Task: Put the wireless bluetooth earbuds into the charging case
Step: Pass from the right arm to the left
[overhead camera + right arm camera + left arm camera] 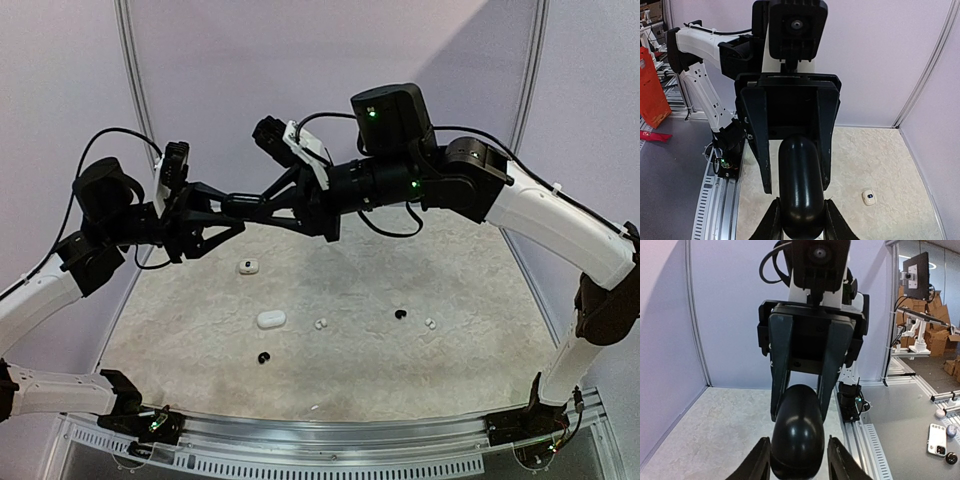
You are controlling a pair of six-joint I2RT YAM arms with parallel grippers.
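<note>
Earbuds (321, 324), two white and two black, are seen scattered on the surface (480, 370), well apart and outside any case. A black charging case (796, 425) is held in mid-air, clamped at one end by the right end effector, with the left end effector (800, 450) closing around the opposite end. Two white cases (271, 319) are seen on the surface below

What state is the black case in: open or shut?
Shut: the black case shows a smooth whole shell, no raised lid, in both wrist views.
</note>
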